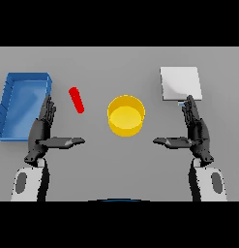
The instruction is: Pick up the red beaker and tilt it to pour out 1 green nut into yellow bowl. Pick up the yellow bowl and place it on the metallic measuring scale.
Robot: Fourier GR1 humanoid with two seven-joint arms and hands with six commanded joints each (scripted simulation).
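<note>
Both hands are relaxed, holding nothing: left hand lower left, right hand lower right. Red beaker lies center-left, yellow bowl mid-frame, scale upper right, blue tray far left.

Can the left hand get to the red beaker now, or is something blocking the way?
Probably yes. The left hand is open beside the red beaker, with only bare table between them; the blue bin is on its other side.

grey table — blue tray, red beaker, yellow bowl, scale
</note>
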